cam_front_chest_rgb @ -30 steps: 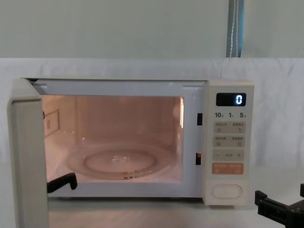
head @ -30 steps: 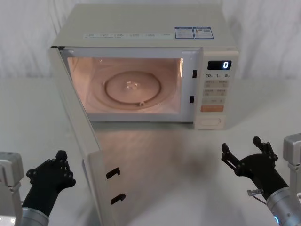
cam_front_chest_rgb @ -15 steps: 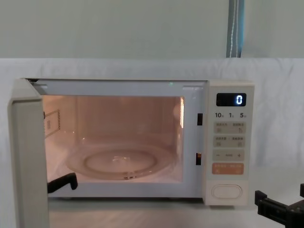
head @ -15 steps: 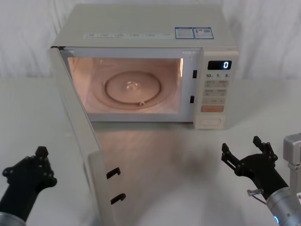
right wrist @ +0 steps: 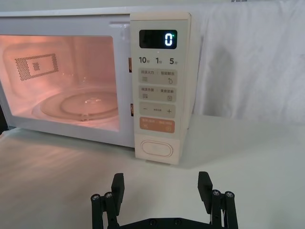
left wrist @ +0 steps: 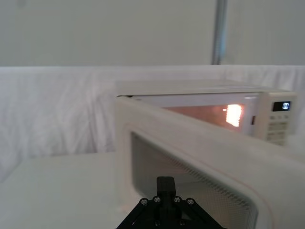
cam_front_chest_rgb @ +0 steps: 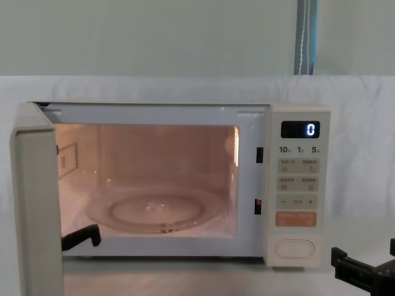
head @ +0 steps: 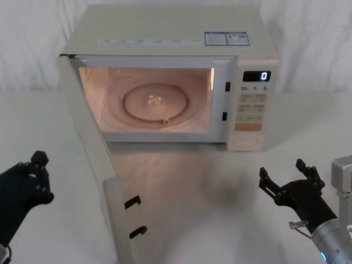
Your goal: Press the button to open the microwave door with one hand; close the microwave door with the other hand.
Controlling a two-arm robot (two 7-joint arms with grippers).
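Your microwave sits at worktop far edge, centred; display reads 0. Microwave door hangs wide open, swung out toward worktop near-left edge, cavity lit, glass turntable visible inside. Button at bottom of keypad strip, untouched. Your right end effector hovers at near-right corner, fingers spread wide, holding nothing. Your left end effector sits near left edge, outside open door; finger spread: cannot tell.

right end effector spread wide; left end effector raised.
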